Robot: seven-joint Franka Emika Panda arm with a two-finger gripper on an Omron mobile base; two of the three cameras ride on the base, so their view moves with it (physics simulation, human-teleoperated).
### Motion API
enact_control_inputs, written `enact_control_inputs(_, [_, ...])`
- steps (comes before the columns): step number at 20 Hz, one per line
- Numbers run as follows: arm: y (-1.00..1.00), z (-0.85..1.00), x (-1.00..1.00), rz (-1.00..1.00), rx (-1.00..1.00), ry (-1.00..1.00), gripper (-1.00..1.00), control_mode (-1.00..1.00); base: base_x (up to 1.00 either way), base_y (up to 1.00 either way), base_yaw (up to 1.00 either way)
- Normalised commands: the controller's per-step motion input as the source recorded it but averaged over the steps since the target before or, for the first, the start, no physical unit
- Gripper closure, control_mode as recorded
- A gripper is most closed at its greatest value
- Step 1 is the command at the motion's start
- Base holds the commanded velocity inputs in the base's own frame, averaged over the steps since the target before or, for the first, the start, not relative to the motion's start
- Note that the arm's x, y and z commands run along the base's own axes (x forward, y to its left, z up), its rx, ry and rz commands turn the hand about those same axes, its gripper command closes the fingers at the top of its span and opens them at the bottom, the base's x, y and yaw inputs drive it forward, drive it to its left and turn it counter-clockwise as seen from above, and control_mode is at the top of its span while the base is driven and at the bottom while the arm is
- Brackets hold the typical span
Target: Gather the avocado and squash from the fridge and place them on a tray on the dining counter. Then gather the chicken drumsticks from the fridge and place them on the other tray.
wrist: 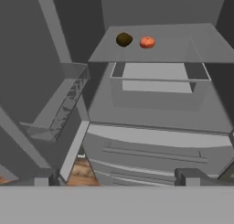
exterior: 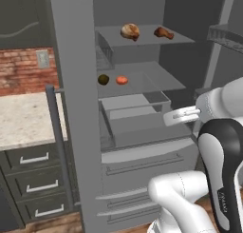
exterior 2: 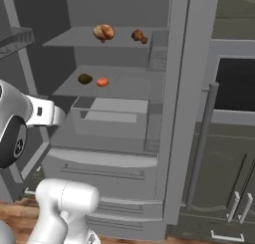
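The fridge stands open. On its middle shelf the dark avocado [exterior: 103,79] [exterior 2: 85,79] [wrist: 124,39] lies just left of the orange-red squash [exterior: 122,80] [exterior 2: 102,81] [wrist: 147,42]. Two chicken drumsticks [exterior: 130,31] [exterior: 163,33] [exterior 2: 103,32] [exterior 2: 139,36] rest on the shelf above. My gripper [wrist: 118,178] is open and empty, held well back from the fridge and above middle-shelf height, looking down at the avocado and squash. My white hand [exterior: 182,115] [exterior 2: 46,113] hovers in front of the fridge drawer. The trays and the dining counter are out of view.
A grey drawer [exterior: 135,104] [exterior 2: 112,111] [wrist: 157,79] juts out under the middle shelf. Open fridge doors flank the opening, one [exterior: 71,108] on the left, one [exterior 2: 187,113] on the right. A wall counter [exterior: 23,118] with drawers stands left of the fridge.
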Motion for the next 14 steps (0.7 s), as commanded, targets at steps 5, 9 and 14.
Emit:
enact_control_inputs(5, [0.0, 0.0, 0.0, 0.0, 0.0, 0.0, -1.0, 1.0, 0.39, -0.17, 0.01])
enact_control_inputs(9, [0.0, 0.0, 0.0, 0.0, 0.0, 0.0, -1.0, 1.0, 0.51, -0.19, 0.01])
enact_control_inputs(14, [0.0, 0.0, 0.0, 0.0, 0.0, 0.0, -1.0, 1.0, 0.52, -0.24, 0.0])
